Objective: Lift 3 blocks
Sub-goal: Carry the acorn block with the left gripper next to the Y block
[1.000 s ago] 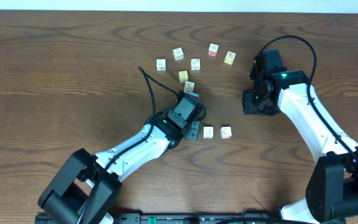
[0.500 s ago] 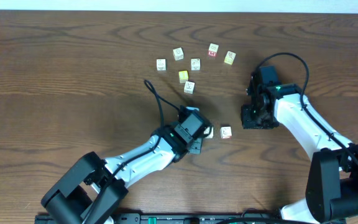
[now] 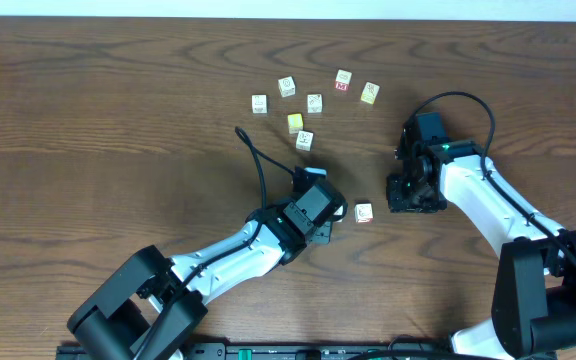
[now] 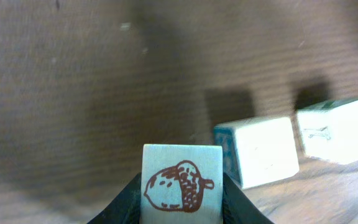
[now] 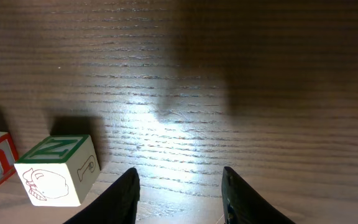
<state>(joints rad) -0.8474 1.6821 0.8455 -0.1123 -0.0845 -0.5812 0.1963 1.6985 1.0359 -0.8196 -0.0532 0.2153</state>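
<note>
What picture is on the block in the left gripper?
The block shows a dark red acorn on a pale face, clearest in the left wrist view.

Acorn block [image 4: 182, 186]: pale wooden cube, brown acorn drawing on the visible face, upright, clamped between the fingers of the left claw [image 4: 182, 202]. Cannot tell whether it is clear of the tabletop [image 3: 118, 100].

Blue-sided block [image 4: 260, 149]: pale cube, one blue-trimmed side, resting flat just beyond the acorn block.

Third block [image 3: 364, 212]: pale cube, green trim on one side, resting flat near the blue-sided block, not touching it.
</note>
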